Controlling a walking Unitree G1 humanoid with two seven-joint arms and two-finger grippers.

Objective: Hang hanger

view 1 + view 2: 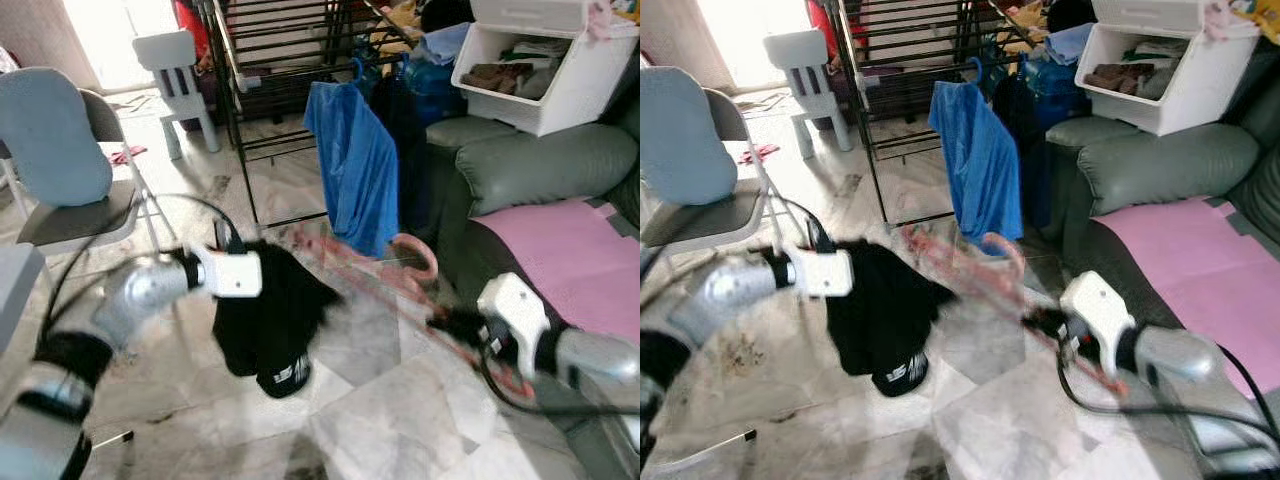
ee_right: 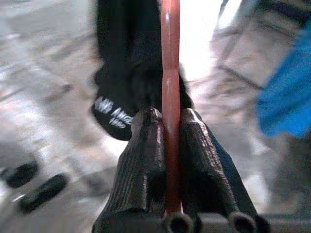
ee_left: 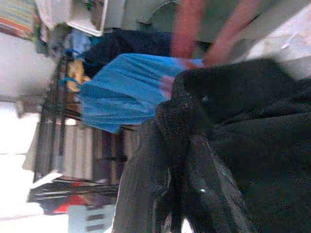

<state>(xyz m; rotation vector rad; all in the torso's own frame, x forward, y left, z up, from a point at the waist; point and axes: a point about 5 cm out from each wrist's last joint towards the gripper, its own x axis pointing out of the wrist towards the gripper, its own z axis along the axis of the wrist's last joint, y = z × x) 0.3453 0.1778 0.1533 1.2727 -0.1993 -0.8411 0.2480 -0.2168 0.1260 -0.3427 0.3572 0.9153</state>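
the robot looks to be in the middle of the job. the right hand [image 2: 170, 131] is clamped tight on a thin pink hanger [image 1: 385, 262], with the bar squeezed between its two black fingers [image 2: 146, 160]. the hanger reaches out from that hand toward the left hand [image 3: 182, 184]. the left hand is gripping a black shirt [image 1: 268, 325], and the cloth hangs down from it, just above the floor [image 1: 350, 420]. the hanger's far end is close to the shirt, but the picture is blurry there, so it is hard to tell if it is inside the shirt yet.

the next move likely needs the hanger slid into the shirt's neck, then both lifted to the black drying rack [image 1: 280, 60], well beyond both hands. a blue shirt [image 1: 352, 170] already hangs there.

the floor is pale stone tile. past the right hand is a grey sofa [image 1: 540, 165] with a pink cover [image 1: 565, 235]. past the left hand stands a grey chair [image 1: 60, 160].
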